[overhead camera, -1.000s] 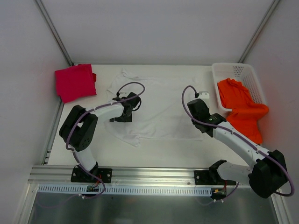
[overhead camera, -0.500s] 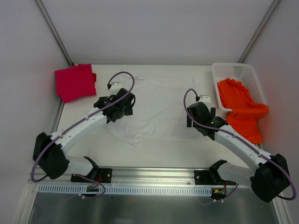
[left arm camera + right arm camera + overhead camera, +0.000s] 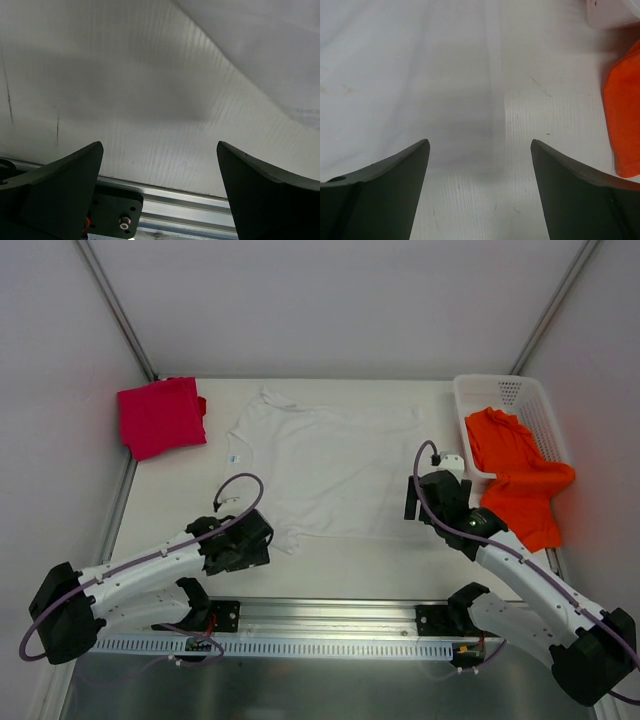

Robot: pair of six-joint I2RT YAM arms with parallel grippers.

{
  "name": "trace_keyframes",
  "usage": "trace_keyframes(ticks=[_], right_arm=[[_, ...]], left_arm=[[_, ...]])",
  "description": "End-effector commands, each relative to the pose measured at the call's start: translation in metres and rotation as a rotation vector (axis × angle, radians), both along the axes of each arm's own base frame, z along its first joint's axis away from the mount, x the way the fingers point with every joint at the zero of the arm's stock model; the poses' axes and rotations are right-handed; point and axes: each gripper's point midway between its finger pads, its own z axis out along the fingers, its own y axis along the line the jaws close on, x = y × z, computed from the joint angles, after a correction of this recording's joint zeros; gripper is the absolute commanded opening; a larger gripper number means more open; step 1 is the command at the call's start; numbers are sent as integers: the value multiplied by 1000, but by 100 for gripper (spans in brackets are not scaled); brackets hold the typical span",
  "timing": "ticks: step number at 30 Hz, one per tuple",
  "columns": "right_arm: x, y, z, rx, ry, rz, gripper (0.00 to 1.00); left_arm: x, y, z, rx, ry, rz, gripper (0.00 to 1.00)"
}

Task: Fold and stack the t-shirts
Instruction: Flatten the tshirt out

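Top external view is mostly taken up by the pale surface (image 3: 350,555), and the biggest thing on it is the white t-shirt (image 3: 330,465), spread flat at the centre with its neck to the left, its hem to the right and a sleeve at each left corner. At the far right stands a white lattice basket (image 3: 535,390); the orange t-shirt (image 3: 515,475) lies crumpled in it and spills over its near rim onto the surface. The magenta t-shirt (image 3: 160,417) sits in the far left corner as a compact folded square, well apart from the white one. The left gripper (image 3: 160,192) hovers low at the near edge beside the white shirt's near sleeve, jaws spread wide and empty, only the cloth's edge showing in its wrist view. The right gripper (image 3: 480,187) is likewise open and holds nothing, poised over the hem edge between the white shirt and the basket. A tiny blue neck label (image 3: 237,457) marks the collar. By the look of it, the white shirt is laid out but not yet folded; the next move calls for both grippers to pinch one long side, sleeve and hem corner, and carry it across.
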Motion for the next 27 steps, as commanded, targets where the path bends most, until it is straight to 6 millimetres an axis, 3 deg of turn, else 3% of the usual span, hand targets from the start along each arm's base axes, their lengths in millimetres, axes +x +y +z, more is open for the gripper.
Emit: trace_keyframes(ticks=[1, 6, 14, 23, 27], right_arm=[[-11, -3, -3, 27, 0, -8, 86], [-18, -8, -7, 27, 7, -15, 86], [-23, -14, -10, 4, 19, -29, 86], [-25, -17, -17, -8, 31, -38, 86], [-24, -16, -20, -11, 37, -37, 86]], left_arm=[[-21, -5, -16, -13, 42, 65, 99], [-20, -9, -26, 41, 15, 88, 99], [12, -42, -27, 80, -40, 25, 99], [27, -54, -50, 227, 4, 2, 99], [33, -56, -49, 242, -14, 0, 99]])
